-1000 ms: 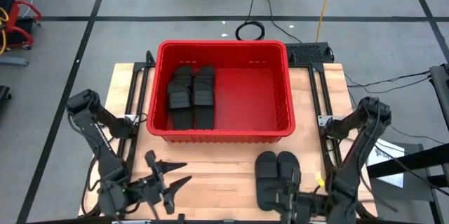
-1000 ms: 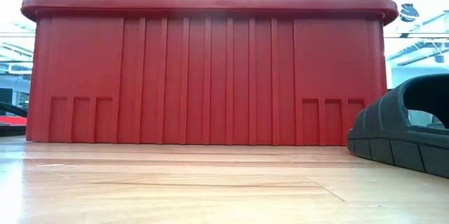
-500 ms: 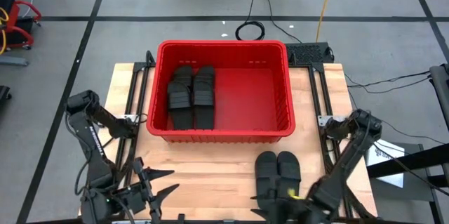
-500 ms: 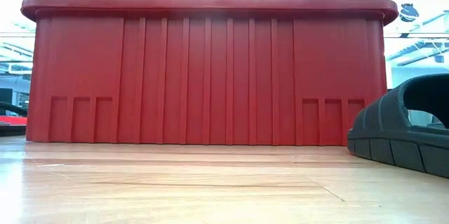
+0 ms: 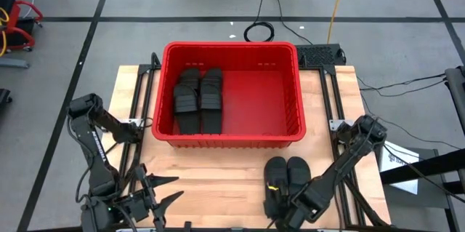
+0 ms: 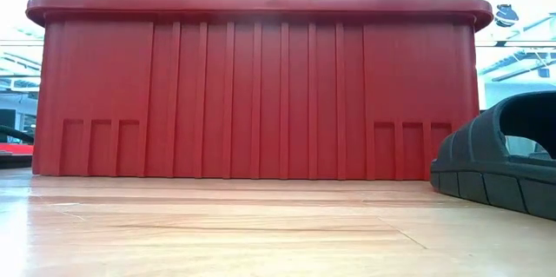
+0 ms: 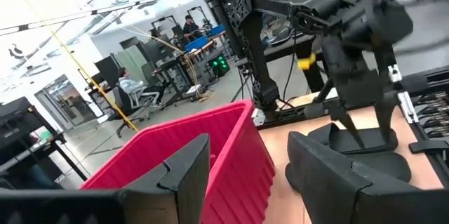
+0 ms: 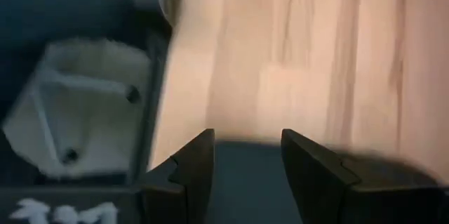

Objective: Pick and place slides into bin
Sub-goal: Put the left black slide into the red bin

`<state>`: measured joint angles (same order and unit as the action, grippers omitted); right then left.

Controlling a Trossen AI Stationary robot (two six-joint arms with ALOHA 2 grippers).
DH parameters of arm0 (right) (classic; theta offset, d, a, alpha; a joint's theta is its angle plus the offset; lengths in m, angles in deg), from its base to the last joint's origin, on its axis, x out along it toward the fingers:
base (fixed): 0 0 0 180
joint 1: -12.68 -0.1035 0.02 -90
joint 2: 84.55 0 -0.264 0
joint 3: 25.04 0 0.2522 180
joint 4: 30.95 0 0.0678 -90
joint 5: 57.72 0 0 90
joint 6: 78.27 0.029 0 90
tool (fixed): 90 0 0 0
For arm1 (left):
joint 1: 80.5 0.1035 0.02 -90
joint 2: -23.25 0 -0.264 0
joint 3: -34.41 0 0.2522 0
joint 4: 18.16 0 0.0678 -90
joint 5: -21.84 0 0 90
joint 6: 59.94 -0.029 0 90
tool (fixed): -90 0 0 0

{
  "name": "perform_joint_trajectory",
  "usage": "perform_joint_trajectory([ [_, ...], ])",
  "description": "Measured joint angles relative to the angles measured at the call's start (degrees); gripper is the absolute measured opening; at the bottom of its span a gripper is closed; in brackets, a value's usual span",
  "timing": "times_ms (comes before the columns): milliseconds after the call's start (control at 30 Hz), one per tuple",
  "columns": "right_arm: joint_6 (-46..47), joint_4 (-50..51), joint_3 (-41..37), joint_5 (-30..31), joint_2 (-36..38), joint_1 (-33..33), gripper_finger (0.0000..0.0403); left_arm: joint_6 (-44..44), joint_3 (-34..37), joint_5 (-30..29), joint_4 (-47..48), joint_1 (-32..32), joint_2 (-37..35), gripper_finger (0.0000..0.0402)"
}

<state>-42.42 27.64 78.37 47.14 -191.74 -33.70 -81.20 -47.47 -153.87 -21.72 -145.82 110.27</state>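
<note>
In the high view the red bin point(image 5: 229, 92) sits in the upper middle of the wooden bench point(image 5: 218, 177), and two black slides point(image 5: 199, 99) lie side by side on its floor, toward its left wall. Two more slides, a second pair point(image 5: 285, 181), rest together on the bench below the bin's lower right corner, near the bottom edge of the frame. The right end effector point(image 5: 280, 206) is at the lower end of that pair; in the right wrist view its two dark fingers point(image 8: 193, 164) stand spread with a dark sandal surface between them, though whether they touch the sandal cannot be told. The left end effector point(image 5: 161, 192) is at the lower left of the high view over bare wood, well apart from any sandal, its fingers spread wide. In the left wrist view those fingers point(image 7: 188, 171) frame the bin's ribbed wall, with the other arm above a sandal at the right of the frame. The low view shows the bin's long ribbed wall filling the frame and the rounded end of one sandal point(image 6: 499, 160) at the right edge, resting on the bench just beside the bin.
</note>
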Motion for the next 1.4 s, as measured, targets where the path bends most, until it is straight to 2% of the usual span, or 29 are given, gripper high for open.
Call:
perform_joint_trajectory([
  [167, 0.1, 5.6, 0.0, 0.3, -1.2, 0.3, 0.0155, -0.6, 0.0, 0.0, 0.0, 0.5, 0.0, 0.02],
  [533, -0.7, 12.7, 0.0, 8.9, -2.2, 1.4, 0.0155, 1.6, 0.0, 0.0, 1.2, 1.4, 0.0, 0.02],
  [733, -0.1, 15.3, -0.7, 9.2, -2.1, 2.1, 0.0155, 1.6, 0.0, 0.1, 1.3, 1.4, 0.0, 0.02],
  [1067, 2.9, 15.3, -6.6, 9.2, -2.1, 2.1, 0.0155, 2.0, 0.0, 0.1, 1.3, 1.4, 0.0, 0.02],
  [1200, 5.2, 15.5, -9.8, 12.1, -2.1, 2.1, 0.0155, 1.9, 0.0, 0.1, 1.3, 1.4, 0.0, 0.02],
  [1400, 8.2, 13.9, -14.3, 12.7, -2.0, 3.3, 0.0155, 1.9, 0.0, 0.1, 1.3, 1.4, 0.0, 0.02],
])
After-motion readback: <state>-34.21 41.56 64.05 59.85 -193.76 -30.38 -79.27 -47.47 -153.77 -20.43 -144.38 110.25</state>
